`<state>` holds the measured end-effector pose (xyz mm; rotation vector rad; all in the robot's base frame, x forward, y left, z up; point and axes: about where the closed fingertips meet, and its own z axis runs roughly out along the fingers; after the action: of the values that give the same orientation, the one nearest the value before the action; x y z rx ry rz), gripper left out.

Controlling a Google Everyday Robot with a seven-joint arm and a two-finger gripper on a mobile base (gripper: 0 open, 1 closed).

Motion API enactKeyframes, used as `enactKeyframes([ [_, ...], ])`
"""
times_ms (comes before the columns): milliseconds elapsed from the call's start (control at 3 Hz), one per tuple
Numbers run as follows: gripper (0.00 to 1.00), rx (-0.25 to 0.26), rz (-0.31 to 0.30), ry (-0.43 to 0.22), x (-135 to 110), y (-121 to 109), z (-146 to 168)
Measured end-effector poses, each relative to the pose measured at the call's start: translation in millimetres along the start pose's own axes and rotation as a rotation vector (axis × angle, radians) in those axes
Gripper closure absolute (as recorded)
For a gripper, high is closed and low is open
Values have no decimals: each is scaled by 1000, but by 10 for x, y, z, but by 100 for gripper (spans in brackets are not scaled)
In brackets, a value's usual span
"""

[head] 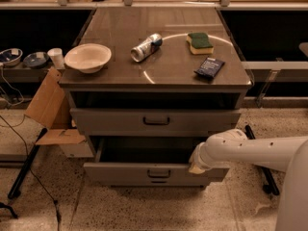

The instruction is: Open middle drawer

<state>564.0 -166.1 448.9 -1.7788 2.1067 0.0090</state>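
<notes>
The middle drawer (120,173) is a grey metal drawer with a small dark bar handle (159,173). It stands pulled out from the cabinet, and its dark deep tray shows behind the front panel. My gripper (195,166), on the end of the white arm (250,150), sits at the right end of this drawer's front panel, at its top edge. The wider grey drawer (110,121) above it is shut. The drawer below it is partly hidden.
On the cabinet top (120,32) lie a cream bowl (88,57), a tipped can (146,47), a green sponge (199,42) and a dark packet (209,67). An open cardboard box (50,107) and a black pole (26,165) stand to the left on the floor.
</notes>
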Motion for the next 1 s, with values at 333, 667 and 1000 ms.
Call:
enactKeyframes([
  [333, 100, 0, 1, -4, -30, -46, 7],
  [667, 98, -1, -1, -12, -68, -94, 9],
  [1000, 81, -1, -1, -12, -48, -99, 12],
])
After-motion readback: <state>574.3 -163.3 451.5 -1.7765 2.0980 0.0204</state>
